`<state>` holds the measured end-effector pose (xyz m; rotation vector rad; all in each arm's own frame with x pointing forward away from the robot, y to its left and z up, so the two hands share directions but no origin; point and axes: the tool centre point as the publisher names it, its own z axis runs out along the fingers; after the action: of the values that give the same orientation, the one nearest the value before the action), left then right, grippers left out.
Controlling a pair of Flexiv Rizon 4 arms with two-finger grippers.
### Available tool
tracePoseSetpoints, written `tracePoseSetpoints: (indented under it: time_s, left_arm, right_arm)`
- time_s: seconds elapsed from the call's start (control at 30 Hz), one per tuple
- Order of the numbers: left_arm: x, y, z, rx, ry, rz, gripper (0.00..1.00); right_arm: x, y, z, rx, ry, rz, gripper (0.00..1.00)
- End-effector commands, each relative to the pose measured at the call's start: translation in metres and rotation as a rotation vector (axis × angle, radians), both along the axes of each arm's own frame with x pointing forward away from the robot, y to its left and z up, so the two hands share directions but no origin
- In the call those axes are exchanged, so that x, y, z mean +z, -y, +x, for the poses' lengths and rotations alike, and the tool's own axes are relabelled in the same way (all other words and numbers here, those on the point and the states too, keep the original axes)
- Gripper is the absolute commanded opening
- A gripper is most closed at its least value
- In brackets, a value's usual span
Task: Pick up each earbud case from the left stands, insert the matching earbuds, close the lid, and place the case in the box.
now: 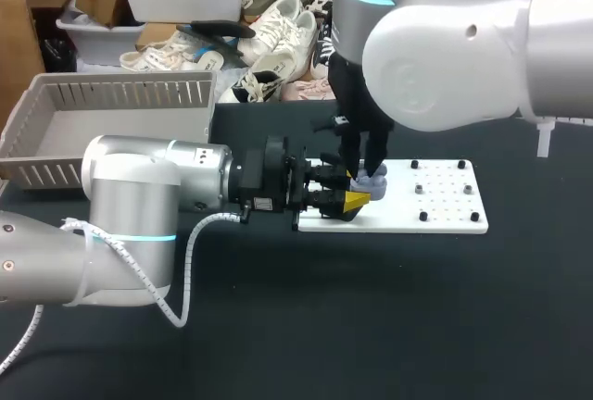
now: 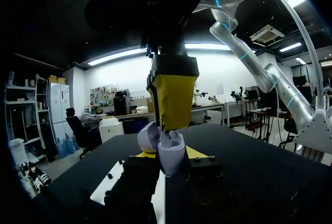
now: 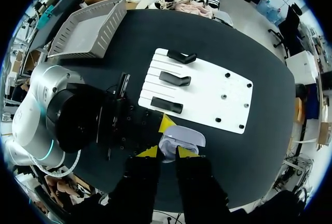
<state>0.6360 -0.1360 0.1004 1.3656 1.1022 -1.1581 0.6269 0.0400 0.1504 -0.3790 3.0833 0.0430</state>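
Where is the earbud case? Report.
Head view: the earbud case is over the white board, at its left end, held in the left end effector under the right end effector.

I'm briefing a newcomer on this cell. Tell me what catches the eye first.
At the white board's left end, the left gripper clamps a lavender earbud case while the right gripper points straight down onto it from above. A grey box stands at the table's far left.
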Motion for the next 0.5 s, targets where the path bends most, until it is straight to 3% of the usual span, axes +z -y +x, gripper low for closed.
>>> tracePoseSetpoints:
  time_s: [0.03,0.5]
  left_arm:
    - [0.0003,-0.0005,-0.0007,0.002,0.000,0.000,0.00]
    - [0.0003,-0.0005,-0.0007,0.002,0.000,0.000,0.00]
  right_arm:
    - [-0.0010,0.0012,0.0008,-0.001,-0.003,-0.005,0.00]
    - [-0.0059,0.0016,0.0016,0.015,-0.029,-0.033,0.00]
